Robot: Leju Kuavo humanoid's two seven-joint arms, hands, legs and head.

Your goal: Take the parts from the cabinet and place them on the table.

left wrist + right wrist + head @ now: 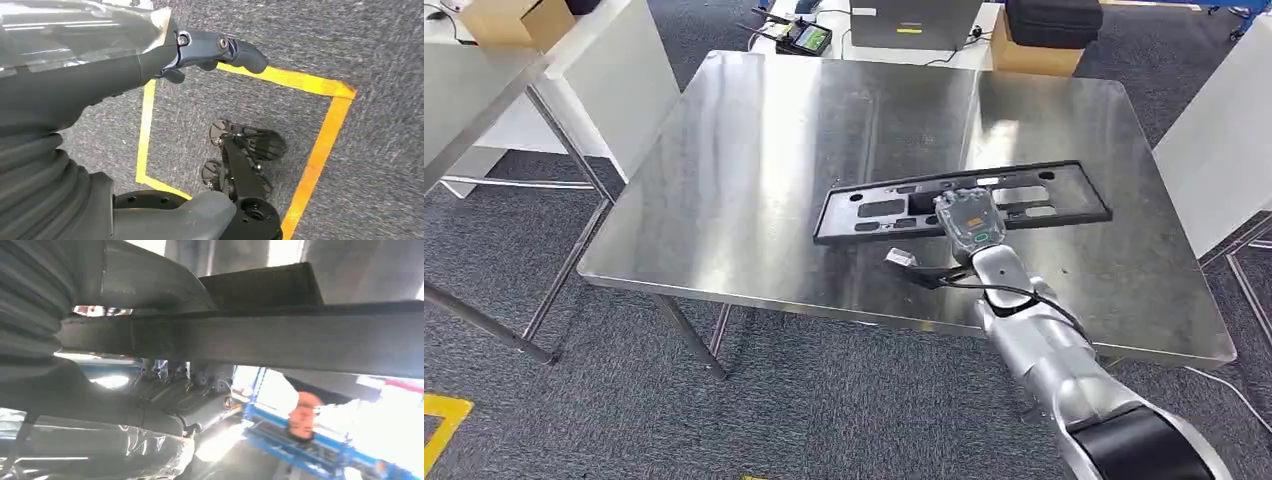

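A long black frame part with several cut-outs is held up above the middle of the steel table. My right hand is on its near long edge. In the right wrist view the part's black bar runs between the grey thumb and the darker fingers, so the hand grips it. My left hand hangs beside my body over grey carpet, fingers apart and holding nothing.
A white table with a cardboard box stands at the left. At the back sit another box, a black case and a green-screened device. A white panel stands right. Yellow floor tape runs below. A person stands beyond the table.
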